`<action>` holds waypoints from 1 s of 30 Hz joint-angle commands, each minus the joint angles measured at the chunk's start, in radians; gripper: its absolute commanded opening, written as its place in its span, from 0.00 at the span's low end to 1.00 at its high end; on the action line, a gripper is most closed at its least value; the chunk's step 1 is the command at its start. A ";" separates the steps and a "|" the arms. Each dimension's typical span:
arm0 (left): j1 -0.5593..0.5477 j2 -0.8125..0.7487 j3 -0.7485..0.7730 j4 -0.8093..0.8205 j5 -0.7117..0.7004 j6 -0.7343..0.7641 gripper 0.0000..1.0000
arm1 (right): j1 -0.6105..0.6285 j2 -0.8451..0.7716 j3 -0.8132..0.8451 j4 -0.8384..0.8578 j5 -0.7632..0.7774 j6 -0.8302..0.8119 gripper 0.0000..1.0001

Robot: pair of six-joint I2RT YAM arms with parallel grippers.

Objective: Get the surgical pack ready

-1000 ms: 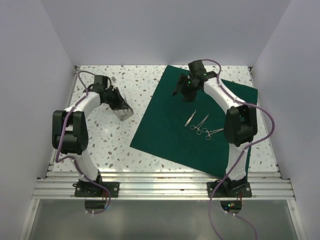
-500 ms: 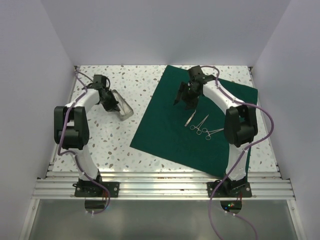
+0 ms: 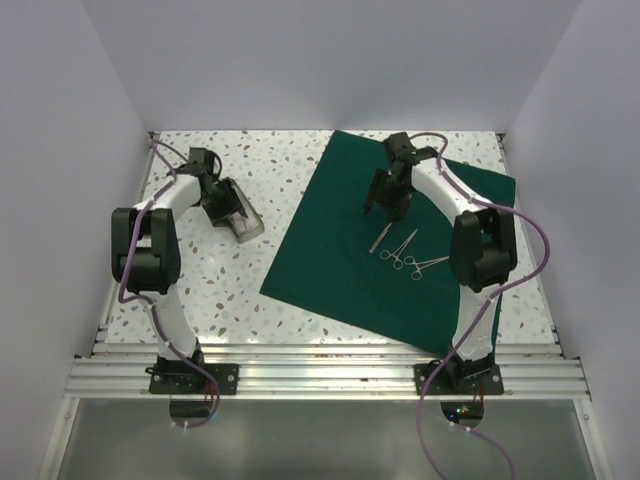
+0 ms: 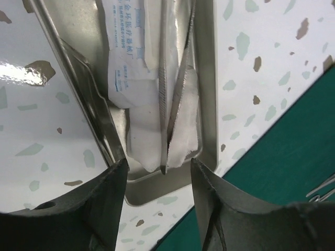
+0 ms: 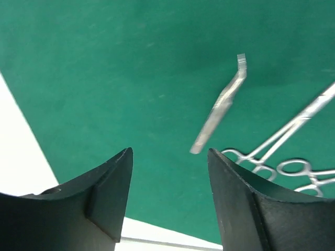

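Note:
The surgical pack's dark green drape (image 3: 335, 265) lies spread flat on the right half of the table, also seen in the right wrist view (image 5: 120, 63) and at the left wrist view's edge (image 4: 296, 151). On it rest a steel scalpel (image 3: 381, 237) (image 5: 220, 104) and two ring-handled forceps (image 3: 412, 256) (image 5: 285, 157). My right gripper (image 3: 385, 207) (image 5: 170, 154) hovers open just above the drape, beside the scalpel's tip. My left gripper (image 3: 224, 202) (image 4: 158, 170) stands open over the near end of a steel tray (image 3: 246, 225) (image 4: 205, 94), holding nothing.
The tray holds white paper packets (image 4: 128, 63) and a slim steel instrument (image 4: 175, 89) lying lengthwise. Speckled white tabletop (image 3: 215, 285) surrounds it. White walls close in the back and both sides; an aluminium rail (image 3: 320, 365) runs along the near edge.
My left jaws have opened above the tray. My right gripper has moved toward the near side over the drape, closer to the scalpel.

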 commanded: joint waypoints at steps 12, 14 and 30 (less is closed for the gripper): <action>-0.058 -0.240 -0.071 0.064 0.259 0.123 0.57 | -0.010 0.142 0.104 -0.118 0.237 0.061 0.56; -0.072 -0.241 -0.076 0.082 0.301 0.128 0.57 | -0.008 0.149 0.089 -0.105 0.228 0.067 0.56; -0.213 -0.174 0.022 0.154 0.477 0.154 0.77 | -0.011 0.103 0.069 -0.021 0.202 0.001 0.00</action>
